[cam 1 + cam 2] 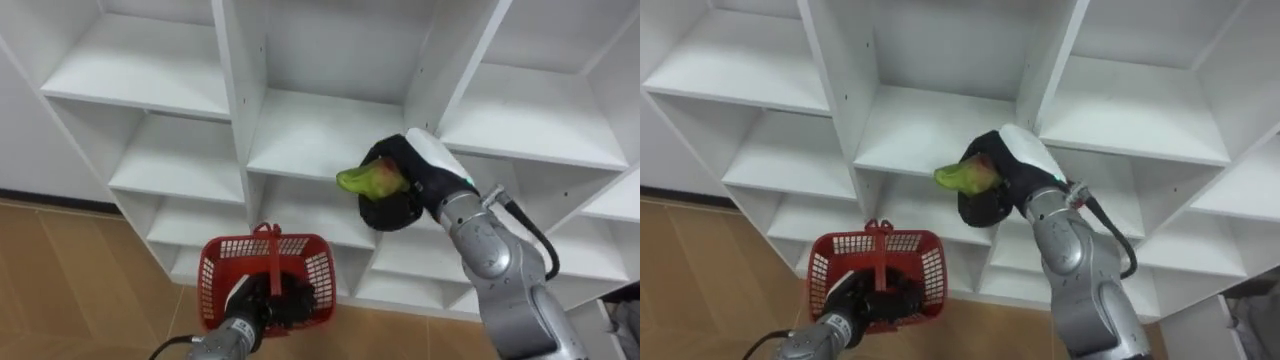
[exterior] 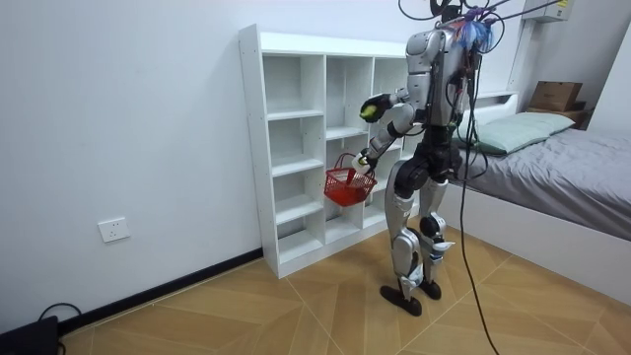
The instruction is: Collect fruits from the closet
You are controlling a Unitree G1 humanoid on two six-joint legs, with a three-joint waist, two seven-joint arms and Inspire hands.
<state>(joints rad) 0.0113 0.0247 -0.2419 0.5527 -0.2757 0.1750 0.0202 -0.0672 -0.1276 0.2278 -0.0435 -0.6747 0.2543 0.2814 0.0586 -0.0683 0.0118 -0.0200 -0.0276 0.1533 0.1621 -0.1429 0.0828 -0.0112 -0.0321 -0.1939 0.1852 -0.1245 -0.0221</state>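
Right robot hand (image 1: 405, 190): clenched round a green-yellow fruit (image 1: 368, 180), held in the air just in front of the closet (image 1: 235, 90), level with a middle shelf, higher than the basket and to its right. Left robot hand (image 1: 275, 302): closed on the handle of a red basket (image 1: 213, 275), carried low before the lower shelves. Robot: standing upright on the wood floor (image 2: 246, 316), facing the closet, a bed (image 2: 582, 158) behind it.
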